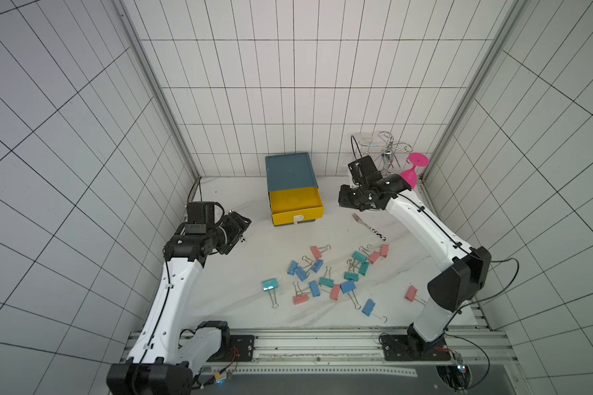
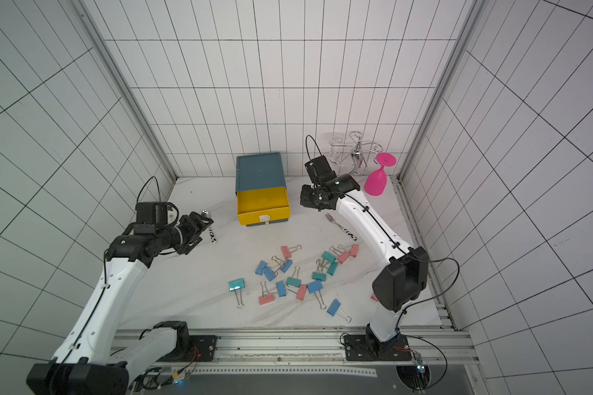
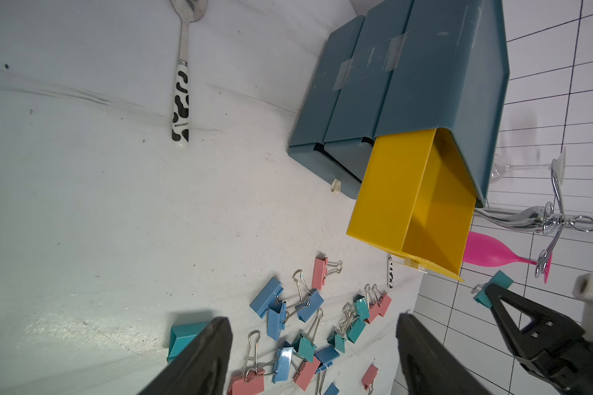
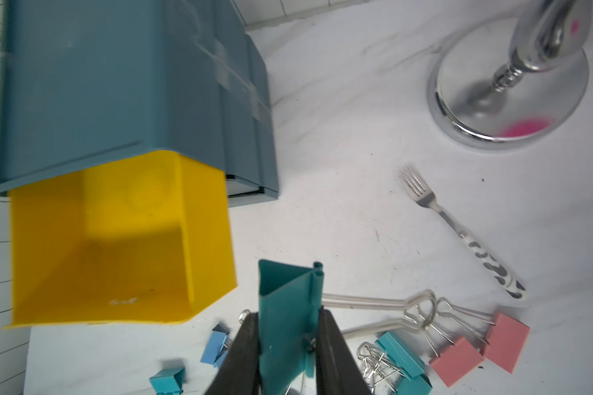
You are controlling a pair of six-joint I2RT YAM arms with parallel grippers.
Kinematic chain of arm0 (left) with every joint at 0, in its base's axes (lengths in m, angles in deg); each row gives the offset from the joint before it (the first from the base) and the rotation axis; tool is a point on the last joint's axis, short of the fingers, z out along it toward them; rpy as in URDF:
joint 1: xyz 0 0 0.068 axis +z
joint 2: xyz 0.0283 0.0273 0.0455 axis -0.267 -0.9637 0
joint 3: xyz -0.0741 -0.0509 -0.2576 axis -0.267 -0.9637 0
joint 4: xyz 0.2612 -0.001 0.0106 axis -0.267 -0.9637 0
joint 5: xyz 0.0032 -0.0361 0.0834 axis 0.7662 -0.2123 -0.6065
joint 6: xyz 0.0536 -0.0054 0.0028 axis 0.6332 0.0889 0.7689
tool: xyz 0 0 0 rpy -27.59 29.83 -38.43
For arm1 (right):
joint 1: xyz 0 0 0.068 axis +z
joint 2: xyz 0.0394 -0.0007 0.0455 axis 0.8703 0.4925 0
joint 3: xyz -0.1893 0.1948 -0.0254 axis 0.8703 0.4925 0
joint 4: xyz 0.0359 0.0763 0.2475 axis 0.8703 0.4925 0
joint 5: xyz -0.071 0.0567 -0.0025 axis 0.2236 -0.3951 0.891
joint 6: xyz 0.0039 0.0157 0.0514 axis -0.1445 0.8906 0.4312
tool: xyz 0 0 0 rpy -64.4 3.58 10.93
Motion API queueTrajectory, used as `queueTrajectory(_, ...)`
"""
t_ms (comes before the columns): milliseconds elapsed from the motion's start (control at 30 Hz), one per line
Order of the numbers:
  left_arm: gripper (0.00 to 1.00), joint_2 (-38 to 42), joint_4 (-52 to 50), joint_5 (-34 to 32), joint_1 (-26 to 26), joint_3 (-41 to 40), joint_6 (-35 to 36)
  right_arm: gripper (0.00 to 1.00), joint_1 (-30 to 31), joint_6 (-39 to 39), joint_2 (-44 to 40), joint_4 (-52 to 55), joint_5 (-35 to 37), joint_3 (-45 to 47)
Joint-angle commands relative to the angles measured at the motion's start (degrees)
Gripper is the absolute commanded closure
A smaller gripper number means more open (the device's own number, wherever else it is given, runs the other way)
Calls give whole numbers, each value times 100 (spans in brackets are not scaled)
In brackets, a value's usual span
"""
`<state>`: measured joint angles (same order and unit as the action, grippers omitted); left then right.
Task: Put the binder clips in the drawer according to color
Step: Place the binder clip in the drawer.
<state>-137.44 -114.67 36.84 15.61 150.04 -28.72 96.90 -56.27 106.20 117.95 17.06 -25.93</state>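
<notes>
Right tool [image 4: 288,319] is clamped on a teal binder clip [image 4: 285,294] with silver wire handles. The clip's folded body stands up between the black fingers [image 4: 250,342]. In a top view this tool [image 1: 343,199] hangs above the white marbled table [image 1: 233,273], just beside the right wall of the yellow plastic drawer [image 1: 281,219]. That drawer is pulled out of the top of a blue-grey plastic drawer cabinet [image 1: 290,169], and its other drawers are shut.

The left tool [image 3: 312,318] stands wide open over the table's left part, well apart from the cabinet, gripping nothing.

The loose binder clips [image 1: 324,282], teal, blue and salmon-pink, lie scattered on the table in front of the drawer, between the two arms. One teal clip [image 1: 269,284] lies apart on the left, and one pink clip [image 1: 410,293] lies beside the right arm.

A steel fork with a black-and-white patterned handle [image 1: 367,225] lies right of the drawer, and a matching spoon [image 3: 182,85] lies near the left tool. A pink plastic goblet [image 1: 409,176] hangs upside down from a chrome wire rack [image 1: 387,150] in the far right corner.
</notes>
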Motion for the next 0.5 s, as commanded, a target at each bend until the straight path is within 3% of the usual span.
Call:
queueTrajectory(0,21,19,13,103,23,106,125,81,294,-263,425,462,-219,-792)
queueTrajectory(233,21,156,-148,89,24,52,216,80,817,-282,1493,894,-548,-2695)
queueTrajectory(367,21,200,-186,85,28,9,244,76,912,-258,1862,971,-650,-3124)
queueTrajectory(467,21,218,-210,80,23,1,268,65,930,-285,1923,963,-659,-3176)
